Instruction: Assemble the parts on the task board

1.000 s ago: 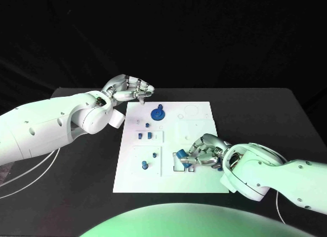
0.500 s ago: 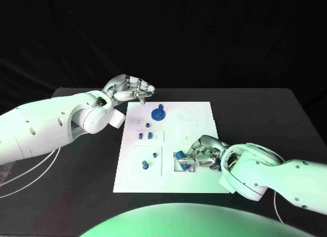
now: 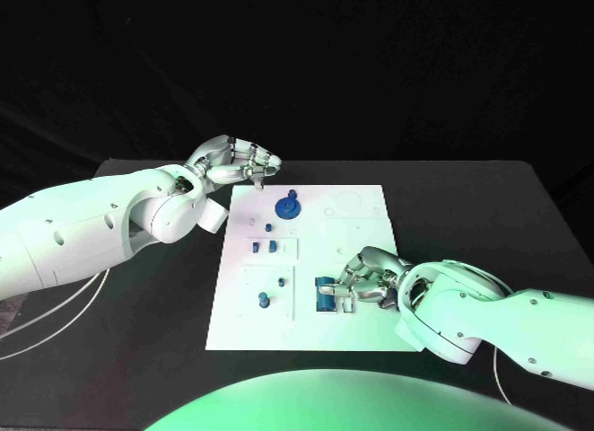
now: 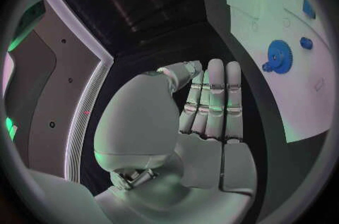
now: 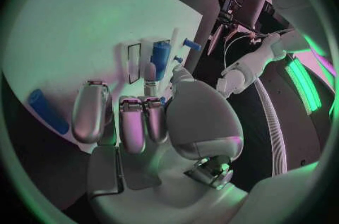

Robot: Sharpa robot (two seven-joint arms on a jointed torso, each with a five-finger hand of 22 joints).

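Note:
The white task board [image 3: 355, 229] lies in the middle of the black table. My right hand [image 3: 371, 280] is over its near part and pinches a blue block [image 3: 326, 295] at the rectangular slots there. In the right wrist view the block [image 5: 160, 58] stands at the fingertips [image 5: 150, 74], over the slot outlines on the board [image 5: 78, 26]. My left hand [image 3: 238, 162] hovers at the board's far left corner, holding nothing, with its fingers [image 4: 215, 94] straight and side by side. A blue gear [image 3: 287, 208] sits on the far part of the board.
Small blue pieces [image 3: 262, 245] stand in the left middle panel, and two more [image 3: 262, 299] in the near left panel. A blue cylinder [image 5: 48, 111] lies on the board beside my right hand. The gear [image 4: 279, 56] and a small piece [image 4: 305, 42] lie to the near right of my left hand.
My right hand has carried the blue block a little toward the near left and turned it from tilted to straight at the slots. The left hand has not moved.

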